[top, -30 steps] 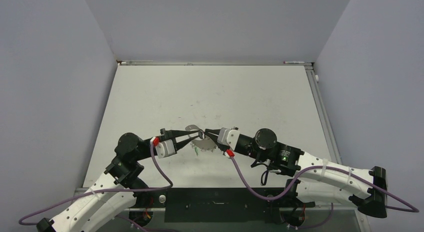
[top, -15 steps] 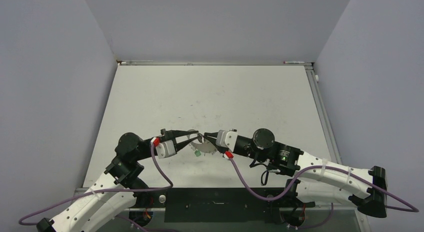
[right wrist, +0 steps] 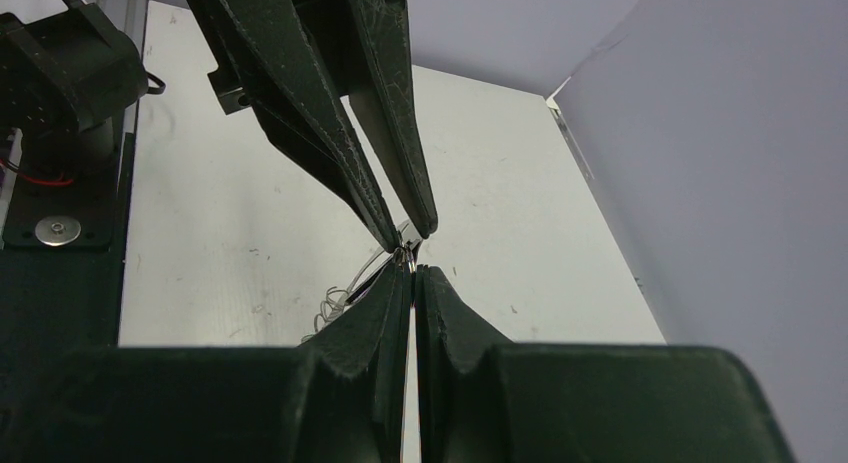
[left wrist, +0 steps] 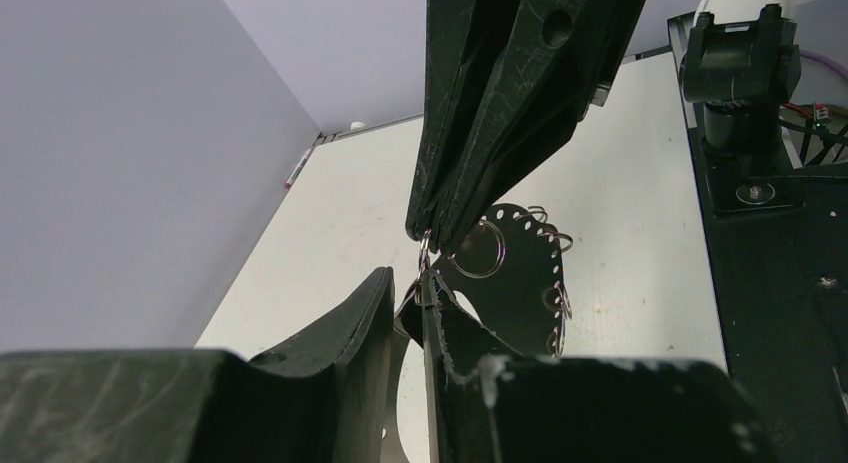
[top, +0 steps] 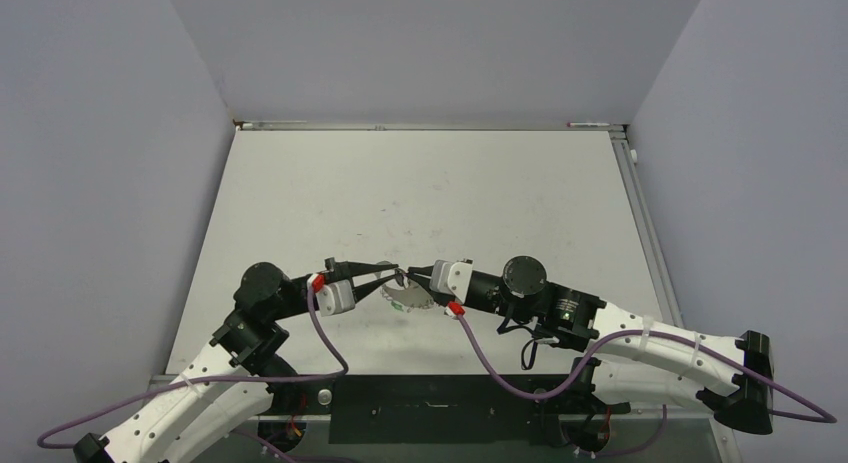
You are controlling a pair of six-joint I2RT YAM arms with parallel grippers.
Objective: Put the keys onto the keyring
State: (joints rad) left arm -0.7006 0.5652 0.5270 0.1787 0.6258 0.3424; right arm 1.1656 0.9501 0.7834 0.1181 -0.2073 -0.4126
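My left gripper and right gripper meet tip to tip above the near middle of the table. Both pinch a small silver ring at the top of the keyring, which hangs below them. In the left wrist view the keyring looks like a dark half disc with small rings along its rim. There my left gripper has a thin metal edge in its narrow gap, under the right gripper. The right gripper is shut, with wire loops dangling. I cannot pick out the keys.
The white table is walled on three sides. A black base plate runs along the near edge, with purple cables looping from both wrists. The right arm's base stands close by in the left wrist view.
The right arm has edged slightly left, and both tips stay together. The hanging keyring has swung a little and settled lower under the tips.
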